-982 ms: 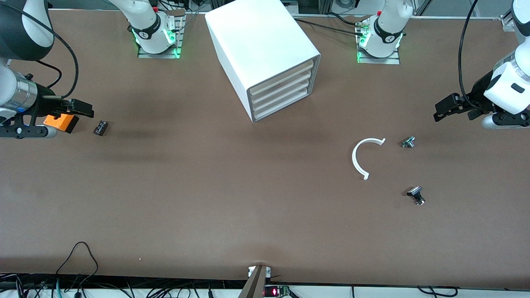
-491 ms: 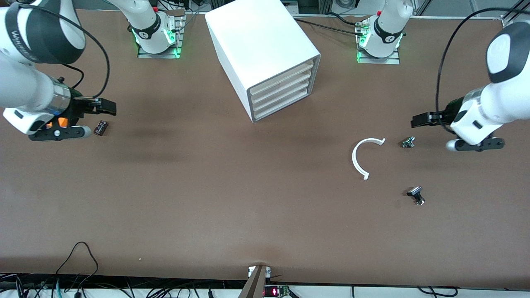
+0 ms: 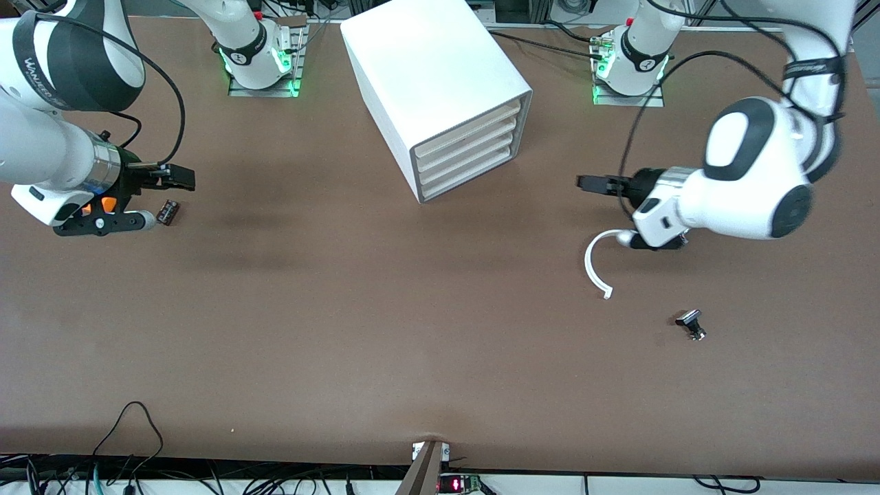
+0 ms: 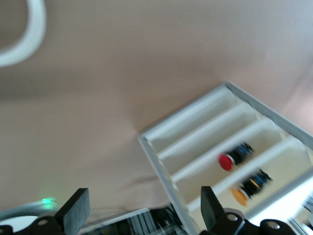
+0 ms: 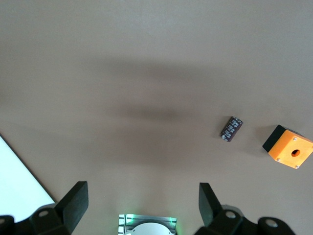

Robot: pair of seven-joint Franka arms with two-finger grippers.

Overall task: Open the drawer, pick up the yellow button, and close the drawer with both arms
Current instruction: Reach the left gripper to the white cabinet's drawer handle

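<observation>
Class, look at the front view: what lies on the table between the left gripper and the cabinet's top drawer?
Nothing: in the front view only bare brown table separates the left gripper from the drawer. The white curved strip lies nearer the camera, outside that stretch.

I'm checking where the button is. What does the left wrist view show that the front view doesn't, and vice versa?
Only left wrist view: an orange-capped button and a red-capped one inside the drawers. Only front view: right end effector, open, near the black cylinder by the orange box; a metal part. Both: cabinet, white curved strip, open left end effector over the table between them.
</observation>
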